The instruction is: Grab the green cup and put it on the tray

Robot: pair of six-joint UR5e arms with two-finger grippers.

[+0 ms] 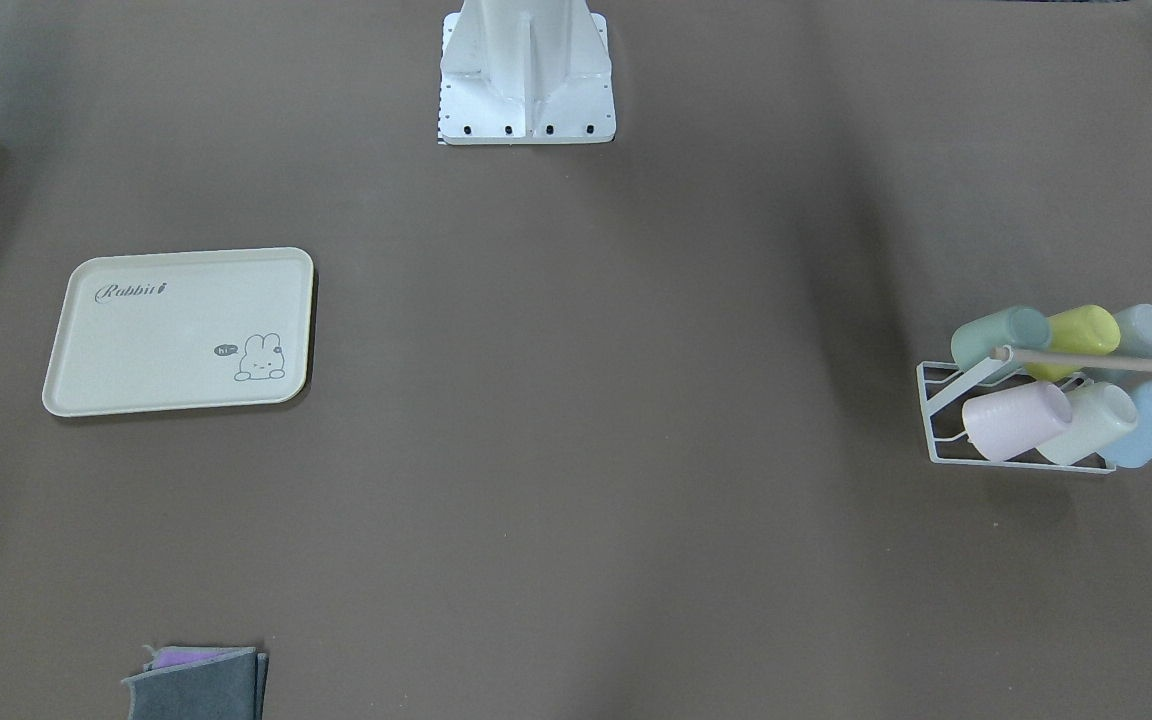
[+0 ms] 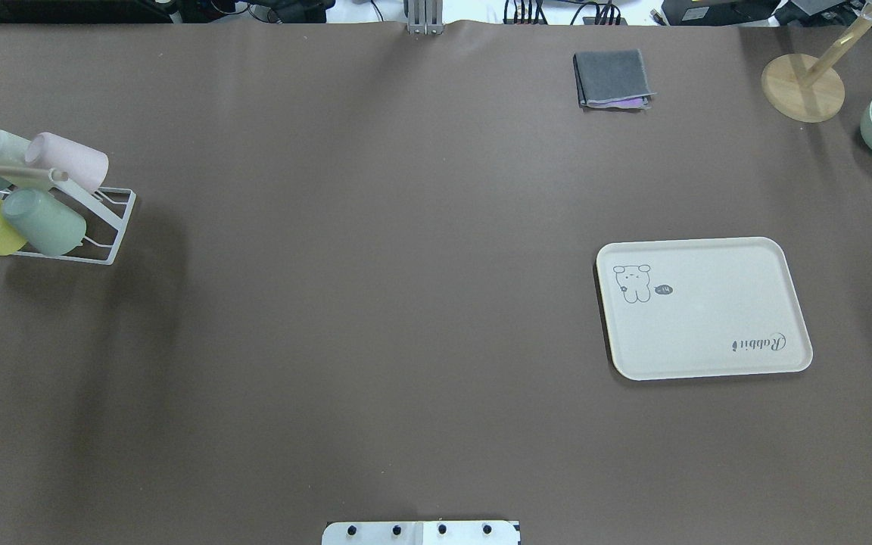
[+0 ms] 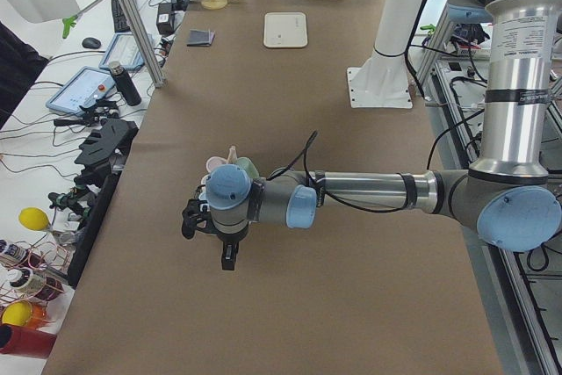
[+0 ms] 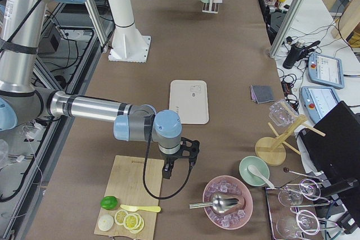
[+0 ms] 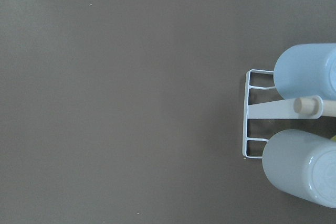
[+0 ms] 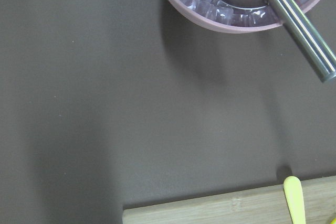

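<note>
Plainly, tray (image 1: 156, 335) lettered "Rabbit", bubble (image 1: 226, 350) perhaps "hi", green cup (image 1: 998, 335) on rack (image 1: 960, 384)

The green cup (image 1: 998, 337), a matte mint-teal, sat with a yellow cup (image 1: 1081, 335), a pink cup (image 1: 1016, 420), a pale cream-green cup (image 1: 1096, 422) and a light blue cup (image 1: 1151, 425) on a white wire rack (image 1: 966, 380). The tray (image 1: 166, 365) was cream-white with grey "Rabbit" script and an outlined bunny. The table (image 1: 576, 420) was plain brown; a folded cloth (image 1: 198, 692) showed dark grey over purple.
</note>
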